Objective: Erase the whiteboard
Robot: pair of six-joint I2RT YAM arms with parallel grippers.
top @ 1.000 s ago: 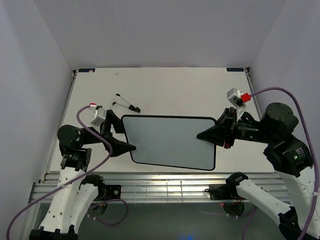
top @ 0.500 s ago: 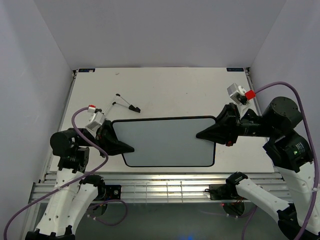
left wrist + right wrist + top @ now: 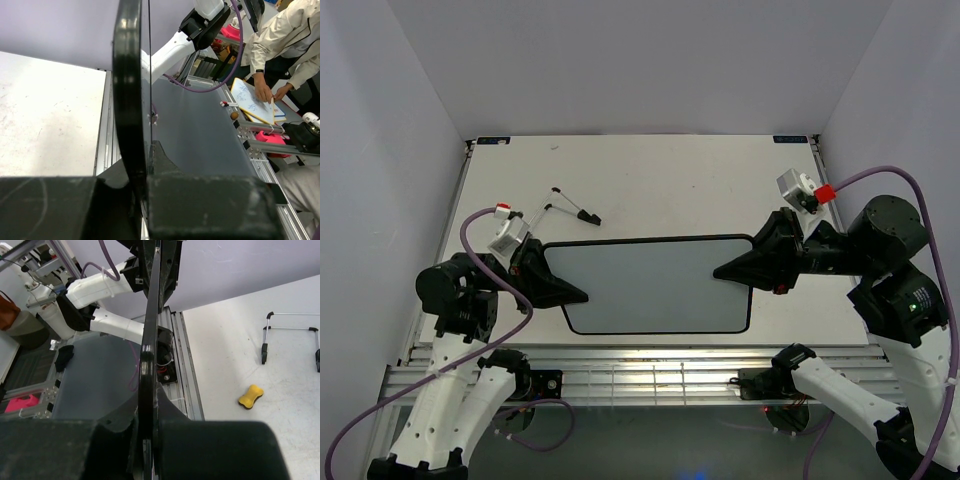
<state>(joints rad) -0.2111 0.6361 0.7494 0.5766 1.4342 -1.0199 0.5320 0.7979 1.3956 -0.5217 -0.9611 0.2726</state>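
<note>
The whiteboard (image 3: 650,285) hangs above the table between both arms, its face grey and plain, with a thin black rim. My left gripper (image 3: 578,296) is shut on its left edge and my right gripper (image 3: 724,270) on its right edge. In the left wrist view the black rim (image 3: 127,100) runs edge-on up from my left gripper (image 3: 142,175). The right wrist view shows the same for the rim (image 3: 150,315) and my right gripper (image 3: 150,432). A yellow peanut-shaped eraser (image 3: 251,396) lies on the table under the board, hidden in the top view.
A thin silver wire stand (image 3: 575,211) lies on the white tabletop behind the board's left end; it also shows as the wire stand (image 3: 290,335) in the right wrist view. A metal rail (image 3: 640,375) runs along the table's near edge.
My left gripper has gone from open to shut on the board's left edge. The board has shifted a little left and levelled out, and the left arm has drawn back leftward.
</note>
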